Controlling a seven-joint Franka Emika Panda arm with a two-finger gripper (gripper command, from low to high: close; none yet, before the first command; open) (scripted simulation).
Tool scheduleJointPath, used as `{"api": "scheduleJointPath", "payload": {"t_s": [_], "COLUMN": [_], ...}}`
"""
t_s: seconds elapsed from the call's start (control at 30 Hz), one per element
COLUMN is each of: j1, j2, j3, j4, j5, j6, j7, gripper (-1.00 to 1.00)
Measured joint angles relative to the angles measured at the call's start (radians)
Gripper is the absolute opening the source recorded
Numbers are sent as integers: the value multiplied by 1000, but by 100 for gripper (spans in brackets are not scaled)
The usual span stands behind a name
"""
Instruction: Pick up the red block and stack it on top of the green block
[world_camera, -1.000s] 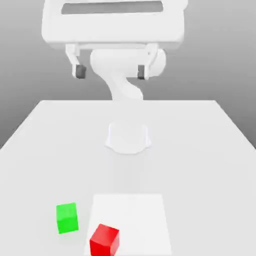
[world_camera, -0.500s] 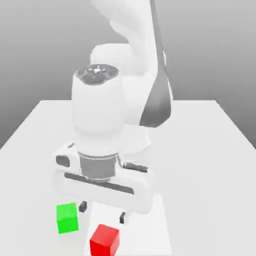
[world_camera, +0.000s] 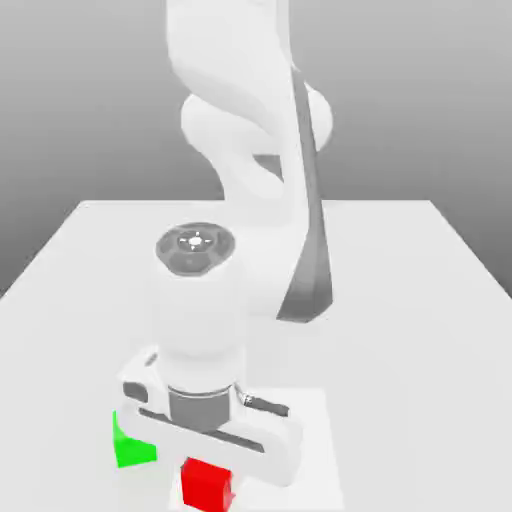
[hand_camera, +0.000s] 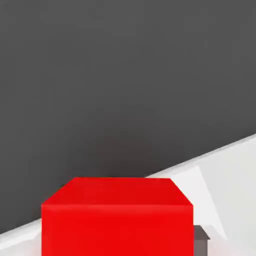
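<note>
A smooth, pale table (world_camera: 400, 350) spreads out below the jaws, with a whiter rectangle (world_camera: 313, 440) lying partly under them; well beyond the jaws, a plain grey backdrop (world_camera: 430, 120) darkens downward to the table's far edge

On the bench (world_camera: 400, 350), a flat panel (world_camera: 312, 440) is seen midway between the left and right edges, well apart from the far edge. By the exterior view, the red block (world_camera: 206, 486) is placed at the panel's left side, below the gripper (world_camera: 207, 478). The green block (world_camera: 134, 450) is set to the left of the panel, partly hidden behind the gripper. The arm (world_camera: 300, 200) is extended over the bench from behind both blocks.
</note>
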Motion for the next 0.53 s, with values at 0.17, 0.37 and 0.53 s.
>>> {"api": "scheduleJointPath", "payload": {"t_s": [0.17,0.37,0.53], "j1": [-85,-169,-177], "j2": [-179,-154,-93], "j3": [-74,-91,-81], "j4": [-122,-196,-194], "j5": [0,34,46], "j6": [-58,42,100], "j7": [-57,-121,-130], "gripper": [-100,-100,100]}}
